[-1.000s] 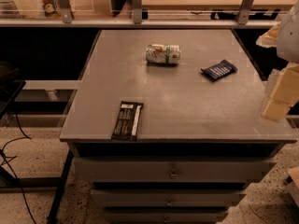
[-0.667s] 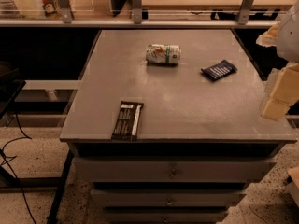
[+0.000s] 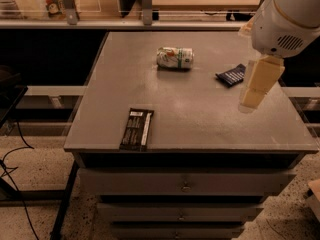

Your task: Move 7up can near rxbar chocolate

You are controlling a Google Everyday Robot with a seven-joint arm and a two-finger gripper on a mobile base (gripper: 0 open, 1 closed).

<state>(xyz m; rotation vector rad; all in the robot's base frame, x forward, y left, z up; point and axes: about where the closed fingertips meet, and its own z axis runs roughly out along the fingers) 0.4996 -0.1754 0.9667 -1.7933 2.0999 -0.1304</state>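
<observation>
The 7up can (image 3: pixel 175 57) lies on its side at the back middle of the grey table (image 3: pixel 200 119); it is dented, silvery-white with green and red markings. The rxbar chocolate (image 3: pixel 137 129), a long dark wrapper with a white stripe, lies flat near the table's front left edge. My gripper (image 3: pixel 250 103) hangs from the white arm (image 3: pixel 285 19) above the right side of the table. It is right of the can, holds nothing that I can see, and is far from the bar.
A short dark blue packet (image 3: pixel 231 75) lies right of the can, just left of my gripper. The table has drawers (image 3: pixel 185 186) under its front edge. A shelf rail with posts (image 3: pixel 146 4) runs behind the table. Cables (image 3: pixel 15 159) lie on the floor at left.
My arm and gripper have moved left, from the table's right edge to over its right side near the blue packet. The can and both bars have not moved.
</observation>
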